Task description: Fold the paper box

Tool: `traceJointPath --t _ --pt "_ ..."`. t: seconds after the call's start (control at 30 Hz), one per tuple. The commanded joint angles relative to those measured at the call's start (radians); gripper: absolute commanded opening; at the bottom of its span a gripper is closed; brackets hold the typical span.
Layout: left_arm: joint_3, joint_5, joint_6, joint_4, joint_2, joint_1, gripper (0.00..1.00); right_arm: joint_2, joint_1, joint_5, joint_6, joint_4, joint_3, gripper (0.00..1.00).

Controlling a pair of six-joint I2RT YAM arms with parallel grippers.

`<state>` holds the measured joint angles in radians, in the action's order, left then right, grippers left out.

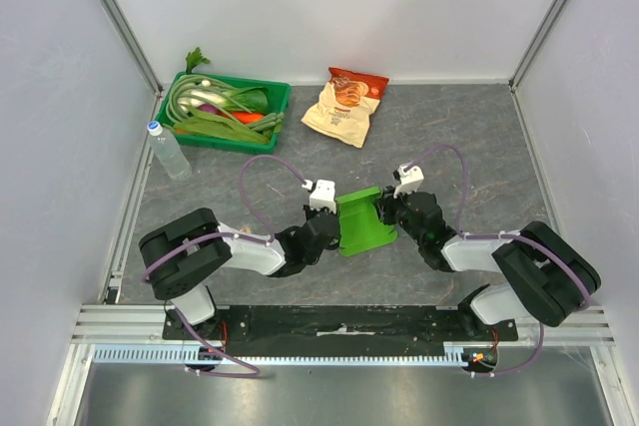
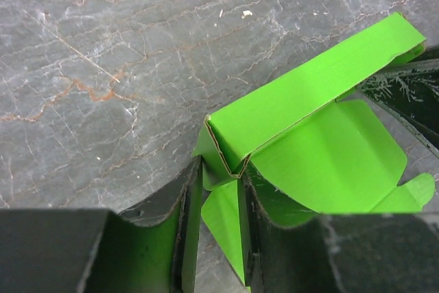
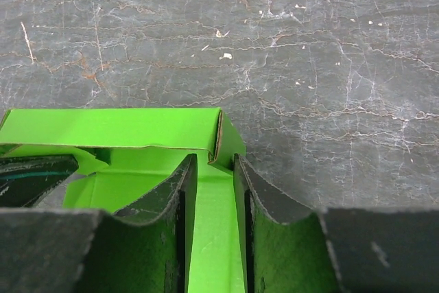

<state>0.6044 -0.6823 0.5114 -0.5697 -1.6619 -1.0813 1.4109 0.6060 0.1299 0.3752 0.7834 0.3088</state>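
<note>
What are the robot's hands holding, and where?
Probably the paper box: the left hand and the right hand each have an end flap between their fingers. Whether they squeeze it cannot be told.

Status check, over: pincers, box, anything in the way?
The paper box part-folded, one wall up. The left pincer straddles a flap, the right pincer a wall corner; grip unclear. Beyond, snack bag and tray, well apart.
</note>
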Motion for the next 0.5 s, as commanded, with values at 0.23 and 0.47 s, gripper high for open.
traceJointPath --t 0.23,0.47 --pt "0.008 -0.066 -0.2 -0.281 -0.075 0.02 0.27 0.034 0.075 0.123 -0.051 0.005 0.061 0.29" --pt "-0.024 -0.053 -0.295 -0.425 -0.11 0.037 0.21 -0.186 0.094 0.123 0.131 -0.411 0.104 0.52"
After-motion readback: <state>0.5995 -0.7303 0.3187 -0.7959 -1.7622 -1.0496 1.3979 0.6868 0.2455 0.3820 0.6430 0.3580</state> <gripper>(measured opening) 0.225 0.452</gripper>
